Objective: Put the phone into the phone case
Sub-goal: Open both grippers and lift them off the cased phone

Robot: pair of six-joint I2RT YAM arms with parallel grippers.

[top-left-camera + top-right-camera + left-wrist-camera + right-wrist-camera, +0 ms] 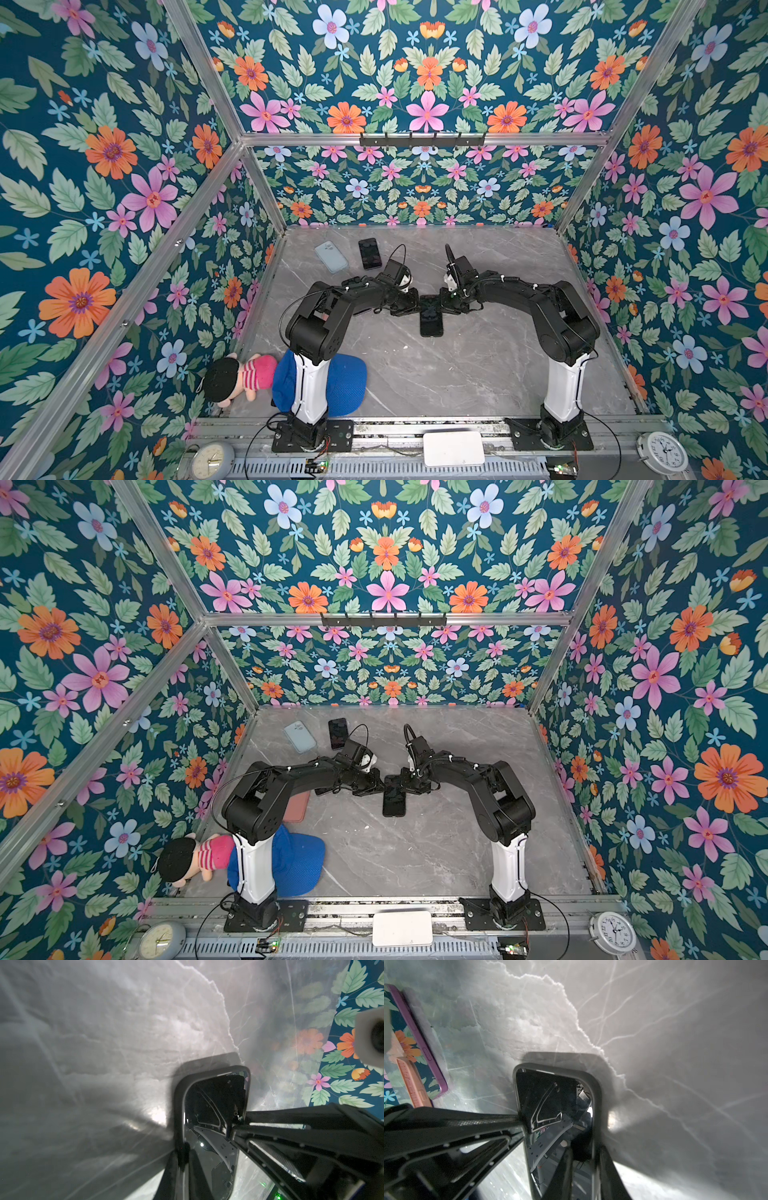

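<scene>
Where your two tools meet mid-table, one phone [431, 323] is pinched.
One table [478, 374] carries two arms [324, 320] [557, 324], one blue cap [347, 386], one doll [237, 378], one pale blue case [331, 256] and one spare phone [370, 253] at the back; left tool [417, 304] and right tool [444, 305] each clamp the long edges of the mid-table phone, seated in its dark phone case [178, 1105].

Two arms [324, 316], two clocks [665, 453], one doll [237, 378], one cap [347, 386], two black phones [370, 253]
</scene>
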